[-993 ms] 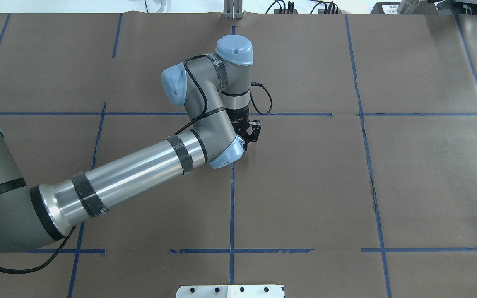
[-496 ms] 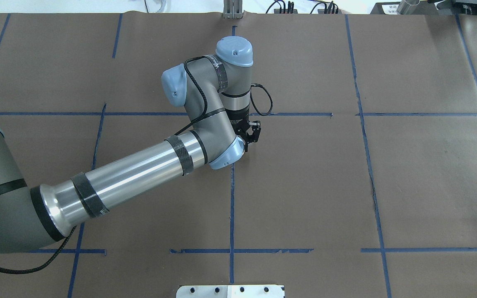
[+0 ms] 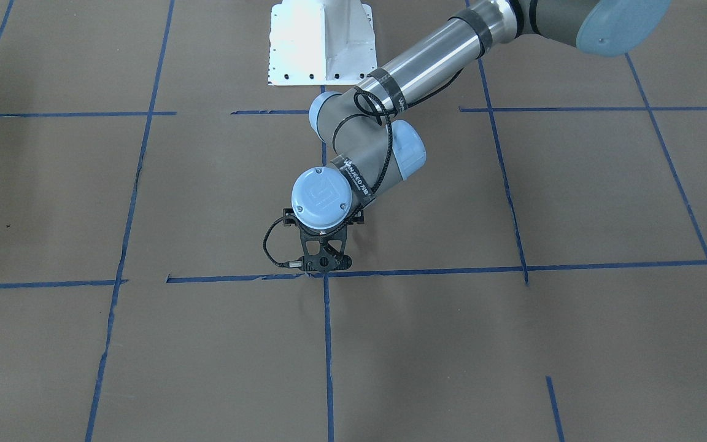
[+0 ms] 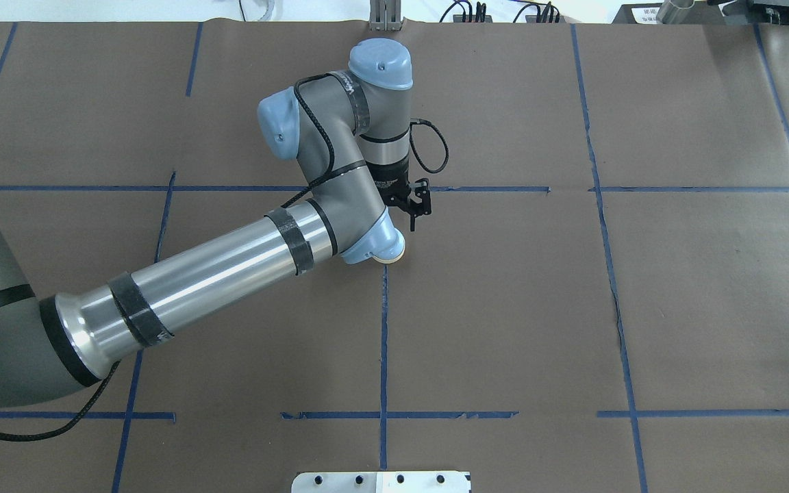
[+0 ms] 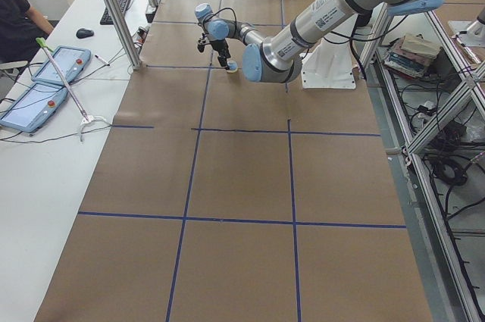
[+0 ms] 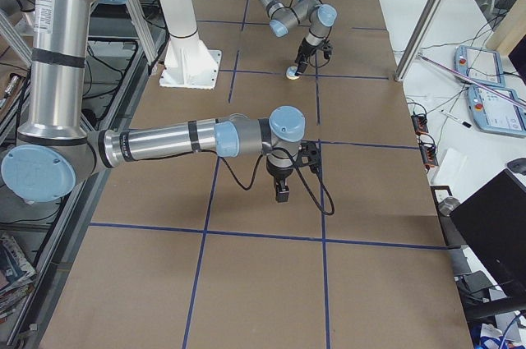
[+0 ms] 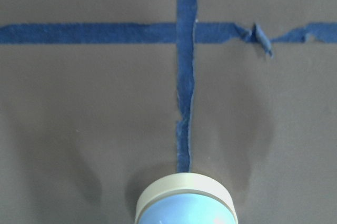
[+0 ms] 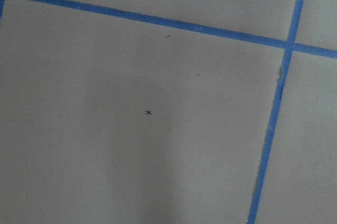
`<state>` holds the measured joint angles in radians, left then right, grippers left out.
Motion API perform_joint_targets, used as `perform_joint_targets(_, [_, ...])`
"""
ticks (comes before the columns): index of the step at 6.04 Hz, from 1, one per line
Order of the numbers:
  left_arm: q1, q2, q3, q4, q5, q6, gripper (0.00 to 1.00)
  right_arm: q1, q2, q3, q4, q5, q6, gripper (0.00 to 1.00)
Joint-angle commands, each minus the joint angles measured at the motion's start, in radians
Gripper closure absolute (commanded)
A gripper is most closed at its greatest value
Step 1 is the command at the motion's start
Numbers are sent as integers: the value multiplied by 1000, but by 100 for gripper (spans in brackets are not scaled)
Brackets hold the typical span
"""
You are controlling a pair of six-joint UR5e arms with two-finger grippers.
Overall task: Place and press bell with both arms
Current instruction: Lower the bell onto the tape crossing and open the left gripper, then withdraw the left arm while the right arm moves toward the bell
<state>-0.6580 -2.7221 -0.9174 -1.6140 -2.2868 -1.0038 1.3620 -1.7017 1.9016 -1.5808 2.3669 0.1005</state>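
Note:
The bell (image 7: 185,205) stands on the brown table cover, on a blue tape line just short of a tape crossing. In the overhead view only its cream rim (image 4: 390,257) shows under the left arm's blue wrist cap. It is small in the side views (image 5: 232,67) (image 6: 292,75). My left gripper (image 4: 418,212) (image 3: 326,265) hangs just beyond and above the bell, open and empty. No fingers show in the left wrist view. My right gripper (image 6: 282,193) points down over bare table, far from the bell. I cannot tell whether it is open or shut.
The white mounting pedestal (image 3: 320,43) (image 4: 381,481) stands at the robot's edge of the table. Blue tape lines (image 4: 383,342) grid the cover. A metal post (image 5: 114,11) and teach pendants (image 5: 53,64) are on the operators' side.
My left wrist and gripper have moved away from the robot. The bell's cream rim, hidden before, now shows under the wrist cap.

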Motion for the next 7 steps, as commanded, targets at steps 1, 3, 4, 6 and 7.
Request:
perform_joint_targets(1, [-57, 92, -196, 26, -3, -7, 0, -113, 71, 11, 141, -5, 309, 0])
perform_joint_targets(3, [-132, 369, -569, 39, -5, -2, 0, -237, 196, 13, 173, -11, 547, 0])
perform_joint_targets(4, [-173, 452, -662, 36, -6, 11, 0, -304, 276, 11, 173, -26, 667, 0])
perform_joint_targets(6, [-251, 644, -853, 37, -5, 161, 0, -471, 428, 11, 171, -142, 882, 0])
perform_joint_targets(7, [-288, 736, -923, 37, -6, 227, 0, -582, 501, 4, 160, -229, 988, 0])
